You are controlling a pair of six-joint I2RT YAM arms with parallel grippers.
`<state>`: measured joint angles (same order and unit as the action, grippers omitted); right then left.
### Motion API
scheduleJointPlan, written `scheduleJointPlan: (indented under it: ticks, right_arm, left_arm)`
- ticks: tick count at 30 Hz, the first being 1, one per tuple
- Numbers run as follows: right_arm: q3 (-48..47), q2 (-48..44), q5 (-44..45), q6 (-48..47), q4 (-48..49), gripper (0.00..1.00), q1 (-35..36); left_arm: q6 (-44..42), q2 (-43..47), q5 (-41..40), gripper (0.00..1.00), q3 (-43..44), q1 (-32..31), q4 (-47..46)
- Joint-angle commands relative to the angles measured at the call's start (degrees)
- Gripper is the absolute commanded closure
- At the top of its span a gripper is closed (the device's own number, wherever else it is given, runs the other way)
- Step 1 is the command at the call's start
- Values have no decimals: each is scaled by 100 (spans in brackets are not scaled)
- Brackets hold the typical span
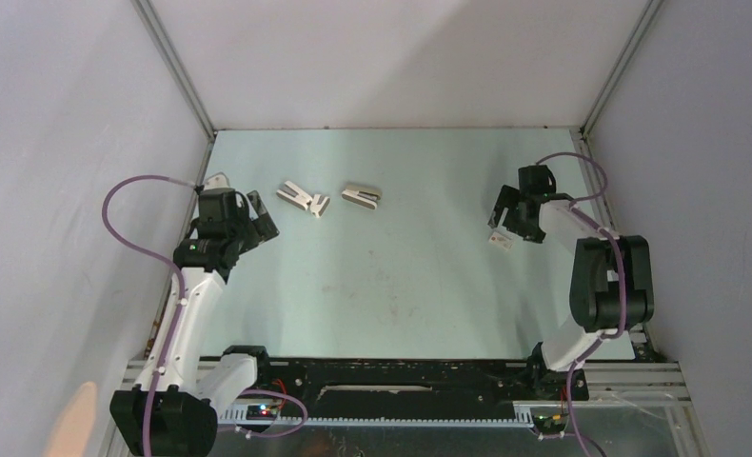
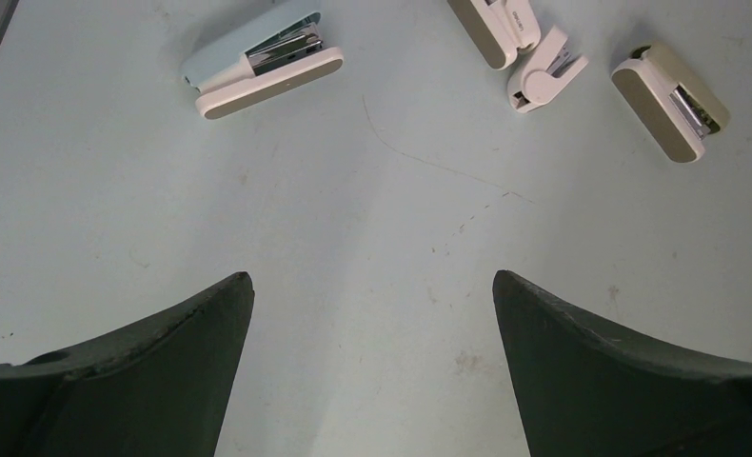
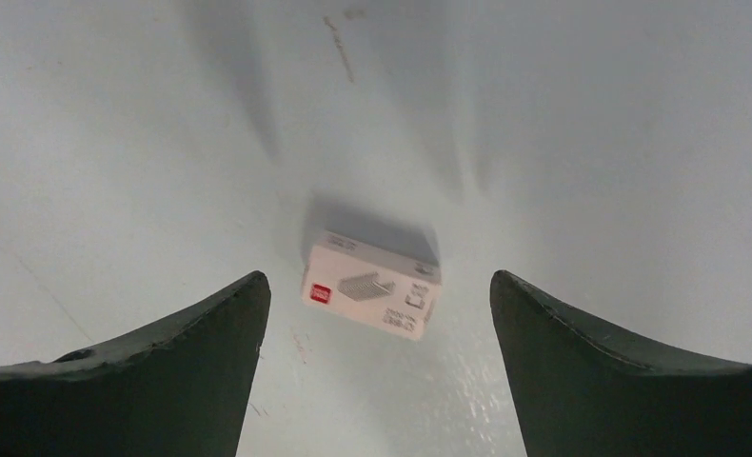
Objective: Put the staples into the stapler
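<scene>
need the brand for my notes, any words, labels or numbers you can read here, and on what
Nothing can be read for certain.
Staple box: a red logo square and dark print on its top face, too blurred to read.
No other print can be made out.

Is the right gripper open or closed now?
Open. The right gripper has its fingers wide apart; the staples lie between them, touching neither.
</scene>
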<state>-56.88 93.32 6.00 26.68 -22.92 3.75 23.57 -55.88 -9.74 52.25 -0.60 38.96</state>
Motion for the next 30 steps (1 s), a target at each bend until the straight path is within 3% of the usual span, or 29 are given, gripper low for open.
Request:
scheduleJointPlan:
  ticks: [1, 9, 15, 30]
  right_arm:
    - [-565, 444, -991, -676, 199, 11, -71]
    - [-710, 818, -1490, -945, 106, 12, -65]
    - [-710, 851, -1341, -995, -133, 13, 169]
    - [-710, 940, -297, -972, -383, 36, 549]
  left_arm:
    - [-142, 177, 163, 0, -21, 34, -210]
    - [-161, 223, 269, 0, -55, 34, -265]
    - [-168, 250, 322, 0, -57, 34, -267]
    - [-172, 270, 393, 0, -66, 34, -289]
